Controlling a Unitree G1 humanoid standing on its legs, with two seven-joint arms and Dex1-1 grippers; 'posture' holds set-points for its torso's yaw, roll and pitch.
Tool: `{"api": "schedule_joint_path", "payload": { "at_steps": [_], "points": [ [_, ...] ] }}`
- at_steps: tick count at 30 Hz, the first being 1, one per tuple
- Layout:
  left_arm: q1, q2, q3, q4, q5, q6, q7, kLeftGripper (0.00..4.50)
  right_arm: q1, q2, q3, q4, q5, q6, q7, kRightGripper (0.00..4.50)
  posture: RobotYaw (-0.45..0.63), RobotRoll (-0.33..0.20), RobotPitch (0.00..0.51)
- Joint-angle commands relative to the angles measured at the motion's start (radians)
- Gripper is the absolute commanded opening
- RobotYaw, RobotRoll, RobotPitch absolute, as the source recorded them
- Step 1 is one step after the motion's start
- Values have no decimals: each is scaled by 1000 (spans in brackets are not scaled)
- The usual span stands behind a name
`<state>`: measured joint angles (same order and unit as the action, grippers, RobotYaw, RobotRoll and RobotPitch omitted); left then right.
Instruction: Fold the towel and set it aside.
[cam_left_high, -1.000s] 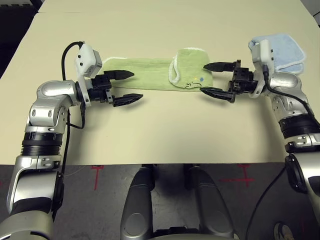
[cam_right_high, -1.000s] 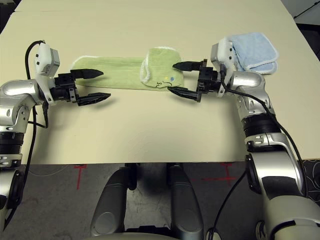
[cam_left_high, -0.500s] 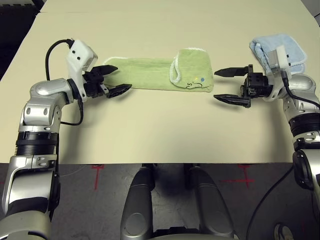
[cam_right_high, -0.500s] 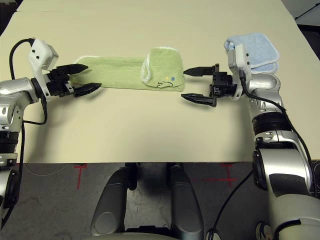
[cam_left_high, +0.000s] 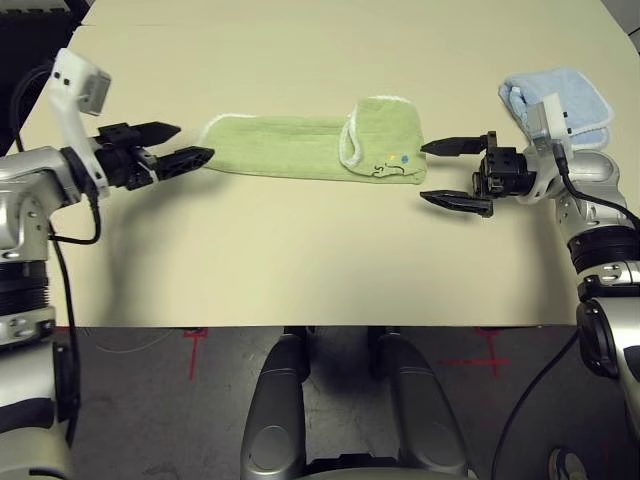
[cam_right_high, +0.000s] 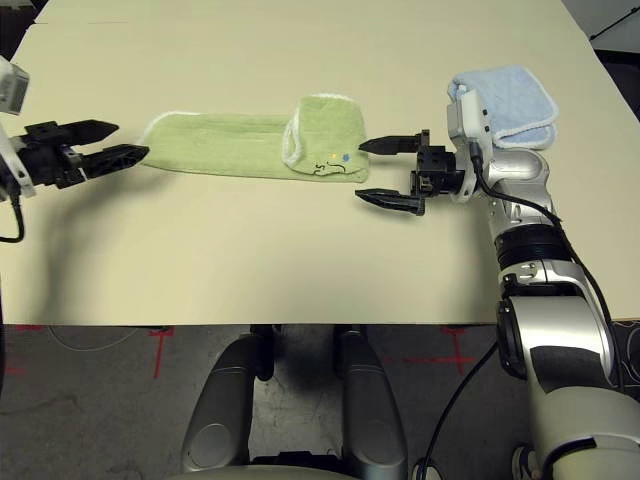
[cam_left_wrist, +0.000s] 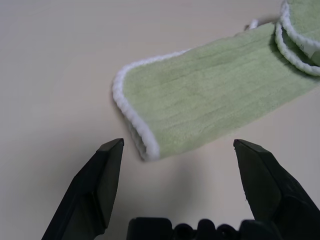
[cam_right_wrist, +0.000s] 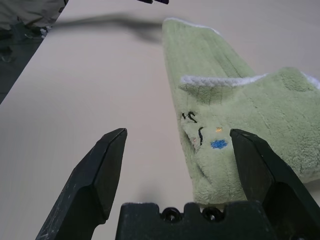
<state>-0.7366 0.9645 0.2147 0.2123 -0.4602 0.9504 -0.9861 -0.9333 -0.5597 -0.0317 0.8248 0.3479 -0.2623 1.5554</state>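
Your green towel (cam_left_high: 310, 152) lies folded in a long strip on the tabletop (cam_left_high: 300, 260), between both jaws; left gripper (cam_left_high: 170, 145) stands released just off its white-edged end; right gripper (cam_left_high: 455, 172) released beside the blue-dotted corner, touching nothing.

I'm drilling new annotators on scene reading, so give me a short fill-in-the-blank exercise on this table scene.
1. The long light green terry-cloth towel lies between the two ____.
2. The smaller folded towel behind the right gripper is light ____.
3. The left gripper sits off the green towel's end with its jaws ____.
4. The blue dot on the green towel is at the end nearer the ____ gripper.

Missing words: grippers; blue; open; right
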Motion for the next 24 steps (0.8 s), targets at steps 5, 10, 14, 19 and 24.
{"api": "schedule_joint_path", "payload": {
  "at_steps": [5, 10, 14, 19, 24],
  "points": [
    [14, 45, -51, -26, -63, 220, -16, 4500, 8, -1, -10, -4, -11, -5, 3, 4477, 83, 0, 326],
    [-49, 12, -68, 21, -79, 339, 29, 4500, 6, -2, -17, -16, -5, 12, -4, 4477, 79, 0, 322],
    [-83, -30, -59, 72, -74, 348, 61, 4500, 5, -4, -22, -17, -6, 24, -14, 4477, 77, 0, 317],
    [-121, -99, -52, 109, -64, 334, 117, 4500, 18, -5, -29, -40, -4, 42, -15, 4477, 72, 0, 316],
    [-162, -194, 7, 116, -74, 378, 229, 4500, 37, 0, -32, -58, -5, 37, -18, 4477, 71, 0, 316]
  ]
}}
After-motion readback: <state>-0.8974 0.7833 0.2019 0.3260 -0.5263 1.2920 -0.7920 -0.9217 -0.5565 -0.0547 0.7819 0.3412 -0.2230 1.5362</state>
